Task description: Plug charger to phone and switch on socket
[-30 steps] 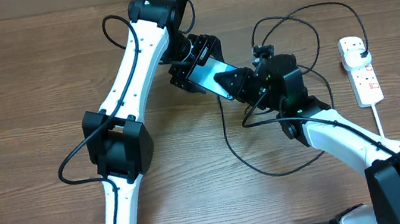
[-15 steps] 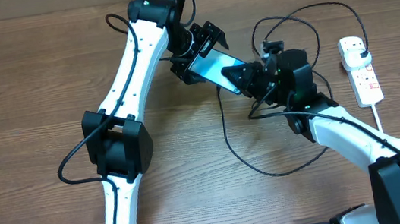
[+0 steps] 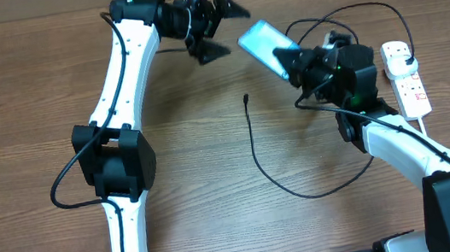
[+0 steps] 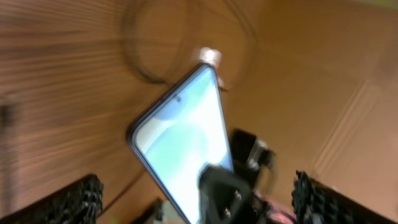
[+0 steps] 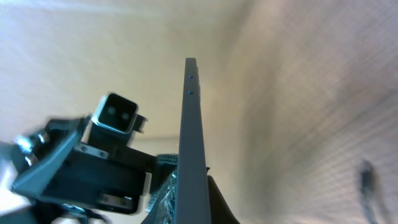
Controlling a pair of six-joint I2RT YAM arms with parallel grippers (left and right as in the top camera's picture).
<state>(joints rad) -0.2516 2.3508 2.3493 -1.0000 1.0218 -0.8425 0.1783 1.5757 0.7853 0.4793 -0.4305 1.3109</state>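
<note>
Slim glossy phone (image 3: 262, 42), teal screen, black rim: right gripper (image 3: 291, 64) pinches its lower end. Left gripper (image 3: 230, 29) spread wide, holding nothing.

Left arm (image 3: 119, 66): long white links, black joint housings (blocky one midway), thin black cable running along shell and looping out beside lower joint. Right arm (image 3: 395, 144): same white shell, black joints, black cable along link. Left pincer (image 3: 227, 29): black, pointed fingers; pads (image 4: 73, 199) ribbed in fine rows. Right pincer (image 3: 293, 64): black, boxy body.
</note>
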